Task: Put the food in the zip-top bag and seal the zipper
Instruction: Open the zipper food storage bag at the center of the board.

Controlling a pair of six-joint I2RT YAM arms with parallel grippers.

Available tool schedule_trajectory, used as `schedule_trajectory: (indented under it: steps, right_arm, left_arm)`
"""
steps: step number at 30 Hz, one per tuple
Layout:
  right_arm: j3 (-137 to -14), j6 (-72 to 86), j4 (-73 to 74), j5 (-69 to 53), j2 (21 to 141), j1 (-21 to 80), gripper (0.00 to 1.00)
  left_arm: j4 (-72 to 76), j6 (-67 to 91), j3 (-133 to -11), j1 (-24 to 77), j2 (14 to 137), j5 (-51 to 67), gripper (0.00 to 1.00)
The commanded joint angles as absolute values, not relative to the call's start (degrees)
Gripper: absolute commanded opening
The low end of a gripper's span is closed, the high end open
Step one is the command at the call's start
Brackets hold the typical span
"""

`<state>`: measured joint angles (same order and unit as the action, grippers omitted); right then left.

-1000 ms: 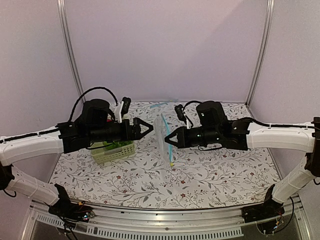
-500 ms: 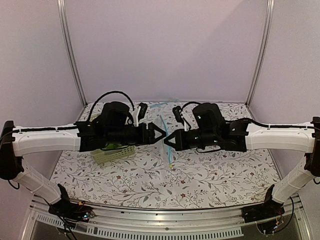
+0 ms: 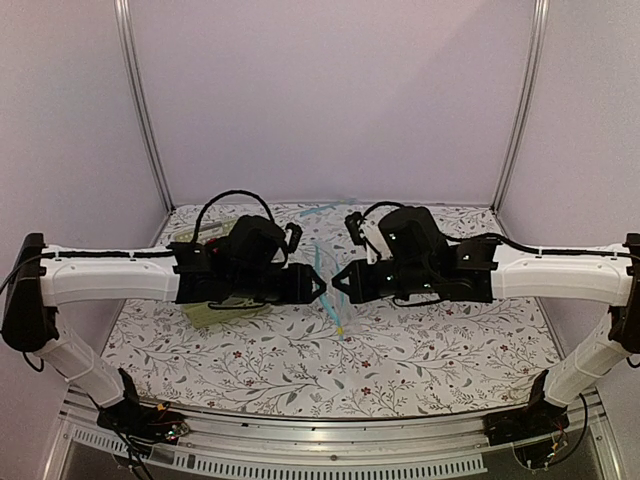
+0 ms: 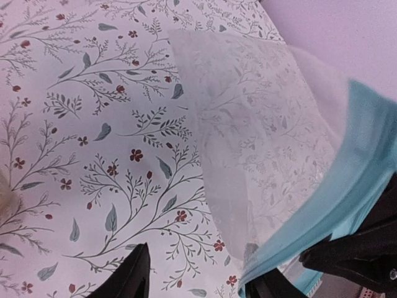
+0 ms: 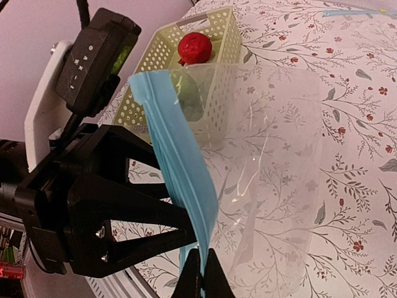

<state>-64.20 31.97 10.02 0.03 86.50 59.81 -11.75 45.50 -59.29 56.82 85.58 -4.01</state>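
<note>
The flowery bench (image 3: 420, 350) is carrying everything. The zip-top bag (image 5: 273, 155) is hanging upright over it, clear and empty, because one arm is holding it up by its mouth. The pale green basket (image 5: 146, 74) is sitting near the bag, on its left.

The right end effector (image 5: 200, 273) is at the bag's right side, pressing its two fingers tight together on the mouth edge. The left end effector (image 4: 192, 279) is hanging just at the bag's left side with its fingers about half open. The bag's edge is lying right by one finger, but I cannot tell if they are touching. I think it is getting ready to take the other lip, so the two arms can pull the mouth open.

The green apple (image 5: 189, 96) is showing dimly through the bag, down in the basket. The red apple (image 5: 194, 48) is sitting beside it. Neither is in the bag yet. The zipper (image 5: 180, 161), the thin blue strip along the bag's mouth, is the part being pinched.
</note>
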Motion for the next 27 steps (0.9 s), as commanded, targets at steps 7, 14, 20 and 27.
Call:
schedule_trajectory:
  steps: [7,14,20,27]
  right_arm:
    - [-66.85,30.76,12.67,6.74,88.53,61.44,0.00]
    - [-67.47,32.18,19.98,17.00,87.78,61.51,0.00]
    - [-69.57,35.22,28.42,26.88,88.18,61.60,0.00]
    - [-70.95,36.75,28.72,22.77,90.36,61.46,0.18]
  left_arm:
    - [-5.34,50.01,-58.34,58.01,89.49,-1.86,0.41]
    - [-11.72,49.70,-57.63,57.93,88.38,-9.64,0.05]
    - [-19.43,46.73,-60.84,57.97,88.51,-13.82,0.02]
    - [-17.00,46.97,-63.90,57.28,93.50,-4.70,0.02]
